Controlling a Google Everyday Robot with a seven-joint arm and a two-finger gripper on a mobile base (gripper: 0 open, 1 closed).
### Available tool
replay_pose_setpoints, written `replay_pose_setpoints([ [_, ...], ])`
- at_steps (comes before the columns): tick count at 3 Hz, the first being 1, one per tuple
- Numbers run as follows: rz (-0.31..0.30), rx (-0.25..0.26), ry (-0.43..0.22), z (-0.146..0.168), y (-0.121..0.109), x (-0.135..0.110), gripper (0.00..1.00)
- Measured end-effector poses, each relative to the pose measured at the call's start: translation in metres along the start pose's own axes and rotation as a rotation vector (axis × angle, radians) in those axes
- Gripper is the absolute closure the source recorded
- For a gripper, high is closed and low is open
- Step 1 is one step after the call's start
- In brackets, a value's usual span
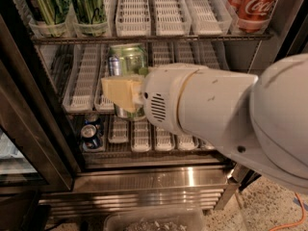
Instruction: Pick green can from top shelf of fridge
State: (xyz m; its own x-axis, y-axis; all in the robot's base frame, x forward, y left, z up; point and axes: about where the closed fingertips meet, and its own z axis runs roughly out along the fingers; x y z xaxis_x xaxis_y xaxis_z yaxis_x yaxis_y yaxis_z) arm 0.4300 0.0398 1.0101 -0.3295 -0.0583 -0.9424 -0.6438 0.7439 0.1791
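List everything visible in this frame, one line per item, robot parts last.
green can: one, shiny green, in front of the middle rack, held by the gripper
other green cans: at least two, green, left lanes of the top shelf
Coca-Cola can: one clearly, red, right end of the top shelf
blue cans: at least two, blue, left of the lowest rack
lane trays: many, white slotted, on every rack
fridge: one, dark frame, stainless-steel base
clear tub: one, on the floor in front
cable: one, orange, floor at lower right
arm: one, white, reaching in from the right
gripper: one, pale yellow fingers, shut on the green can
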Motion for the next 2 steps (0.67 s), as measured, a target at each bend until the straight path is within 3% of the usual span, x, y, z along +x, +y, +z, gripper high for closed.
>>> replay_pose_setpoints([
  [1,-0.15,0.02,0.049,0.0058,-0.0028,0.0064,1.0],
  [2,-0.247,0.016,0.067,0.0114,-0.0015,0.0084,1.0],
])
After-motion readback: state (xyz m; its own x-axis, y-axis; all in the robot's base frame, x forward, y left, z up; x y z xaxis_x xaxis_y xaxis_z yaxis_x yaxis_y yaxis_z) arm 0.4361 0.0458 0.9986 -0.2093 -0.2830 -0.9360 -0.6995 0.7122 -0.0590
